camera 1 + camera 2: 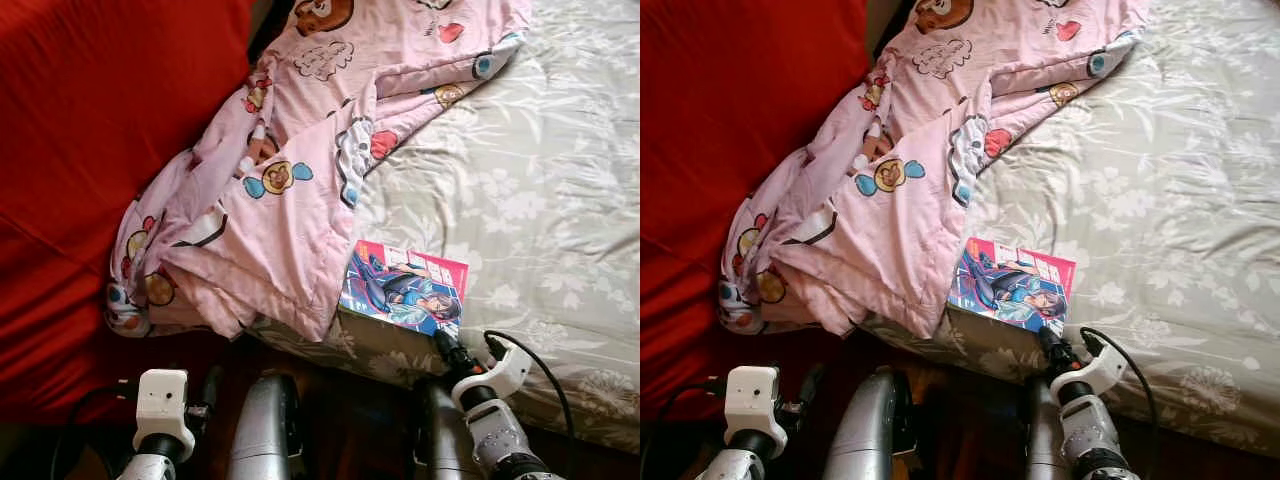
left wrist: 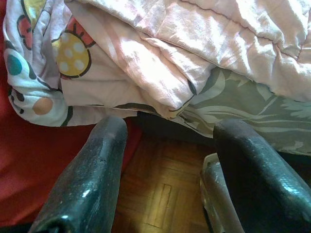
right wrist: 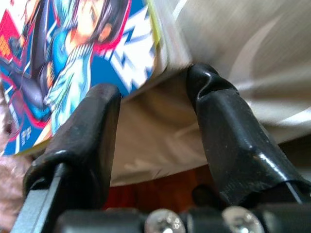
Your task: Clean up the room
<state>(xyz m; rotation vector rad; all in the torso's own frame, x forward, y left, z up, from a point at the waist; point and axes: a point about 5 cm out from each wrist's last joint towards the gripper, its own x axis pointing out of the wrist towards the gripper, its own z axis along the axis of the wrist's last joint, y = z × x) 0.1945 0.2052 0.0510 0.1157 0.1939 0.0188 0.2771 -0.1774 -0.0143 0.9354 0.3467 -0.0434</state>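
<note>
Nearest, low before the bed, the left gripper point(image 2: 167, 160) hung idle over the brown parquet floor point(image 2: 160, 194), its fingers apart and holding nothing. To the right, the right gripper point(image 3: 155, 111) reached up at the bed's near edge, its black fingers point(image 3: 82, 141) spread and empty, just below the near corner of the glossy comic book with a blue-and-pink illustrated cover point(image 1: 405, 287). The book lay flat on the grey floral bedsheet point(image 1: 540, 200), beside the crumpled pink cartoon-print quilt point(image 1: 280, 200) to its left. Seemingly the step was picking up the book; next, the fingers would need to straddle its overhanging edge and close. Farther left lay a red cloth point(image 1: 90, 150).
</note>
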